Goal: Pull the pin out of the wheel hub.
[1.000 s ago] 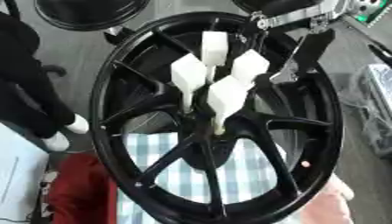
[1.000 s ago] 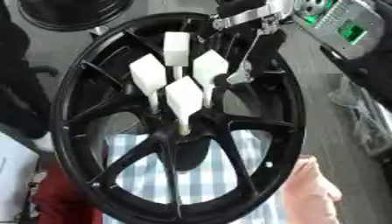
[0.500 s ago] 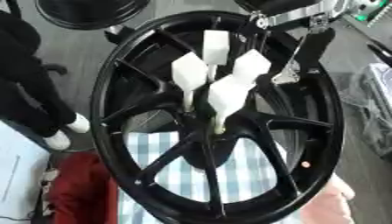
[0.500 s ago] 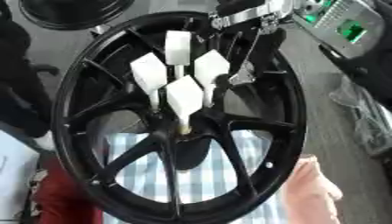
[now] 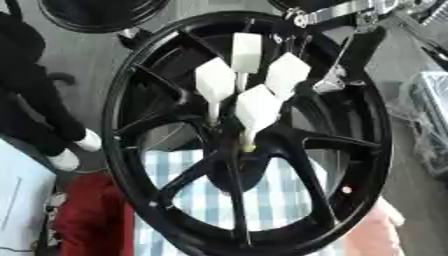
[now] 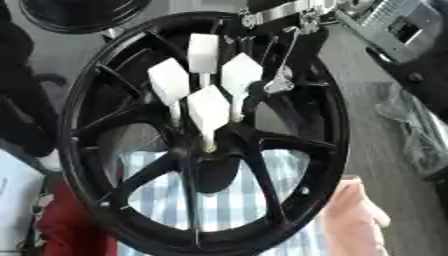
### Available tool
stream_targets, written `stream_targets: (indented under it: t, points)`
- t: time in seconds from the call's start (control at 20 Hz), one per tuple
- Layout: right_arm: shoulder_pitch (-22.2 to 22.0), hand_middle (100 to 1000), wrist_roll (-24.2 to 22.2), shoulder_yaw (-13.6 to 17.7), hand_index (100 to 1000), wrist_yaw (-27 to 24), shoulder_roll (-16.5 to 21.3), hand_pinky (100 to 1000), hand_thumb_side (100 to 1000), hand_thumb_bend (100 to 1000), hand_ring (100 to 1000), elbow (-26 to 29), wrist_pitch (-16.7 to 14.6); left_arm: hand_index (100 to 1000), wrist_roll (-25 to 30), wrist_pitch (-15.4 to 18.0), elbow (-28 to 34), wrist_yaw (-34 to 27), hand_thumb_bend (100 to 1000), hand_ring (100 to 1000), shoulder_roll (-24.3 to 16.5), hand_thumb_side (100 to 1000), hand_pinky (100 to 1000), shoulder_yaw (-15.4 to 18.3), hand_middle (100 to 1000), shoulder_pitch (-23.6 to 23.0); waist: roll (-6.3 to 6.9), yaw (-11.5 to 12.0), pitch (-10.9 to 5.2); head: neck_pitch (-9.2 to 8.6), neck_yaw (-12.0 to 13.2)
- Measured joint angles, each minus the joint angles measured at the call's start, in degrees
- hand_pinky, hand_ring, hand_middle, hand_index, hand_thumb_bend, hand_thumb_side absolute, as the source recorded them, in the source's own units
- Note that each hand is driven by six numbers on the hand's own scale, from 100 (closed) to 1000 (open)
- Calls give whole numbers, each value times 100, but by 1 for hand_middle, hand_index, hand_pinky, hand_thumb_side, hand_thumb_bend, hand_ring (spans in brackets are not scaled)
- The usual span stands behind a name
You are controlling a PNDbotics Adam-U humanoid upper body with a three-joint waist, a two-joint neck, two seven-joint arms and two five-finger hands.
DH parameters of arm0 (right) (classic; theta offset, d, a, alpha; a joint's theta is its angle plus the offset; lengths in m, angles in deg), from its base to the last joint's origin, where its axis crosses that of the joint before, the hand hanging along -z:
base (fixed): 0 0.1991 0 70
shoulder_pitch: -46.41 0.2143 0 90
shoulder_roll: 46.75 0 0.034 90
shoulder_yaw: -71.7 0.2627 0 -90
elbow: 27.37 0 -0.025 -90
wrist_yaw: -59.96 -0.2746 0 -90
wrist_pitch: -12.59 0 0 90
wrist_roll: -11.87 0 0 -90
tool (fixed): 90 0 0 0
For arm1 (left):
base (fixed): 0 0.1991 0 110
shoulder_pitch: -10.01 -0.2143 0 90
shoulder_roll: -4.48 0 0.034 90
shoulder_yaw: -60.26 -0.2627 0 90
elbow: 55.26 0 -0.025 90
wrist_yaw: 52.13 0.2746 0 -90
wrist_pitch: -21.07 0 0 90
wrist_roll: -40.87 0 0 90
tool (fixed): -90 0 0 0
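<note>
Pins (image 5: 256,107), four white-headed, are seated in the hub (image 5: 238,150) of the black wheel (image 5: 131,90), which lies flat over a checked cloth (image 5: 206,200) so the heads face the camera. Right hand (image 5: 350,60) is held at the upper rim, beside the pins; finger state cannot be told, no pin gripped. Versus 1.0 s ago, pins look unmoved; framing is shifted only.

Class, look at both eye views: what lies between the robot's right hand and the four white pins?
No open gap: the right hand has its fingertips at the rightmost of the white-headed pins, inside the black wheel; nothing between, clearest in left eye view.
</note>
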Motion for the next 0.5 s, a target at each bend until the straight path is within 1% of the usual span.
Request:
stream_targets:
  t: [0.3, 0.5]
  points:
    - [17, 405, -42, 208, 546, -127, 155, 689, 100, 120, 613, 209, 88, 721, -1, 1, -1, 0, 243, 798, 0, 618, 740, 0, 706, -4, -14, -20, -1, 2, -9]
    - [-20, 404, -52, 491, 545, -278, 353, 690, 100, 124, 611, 411, 140, 721, -1, 1, -1, 0, 242, 798, 0, 619, 741, 1, 707, -11, -18, -31, -1, 3, -14]
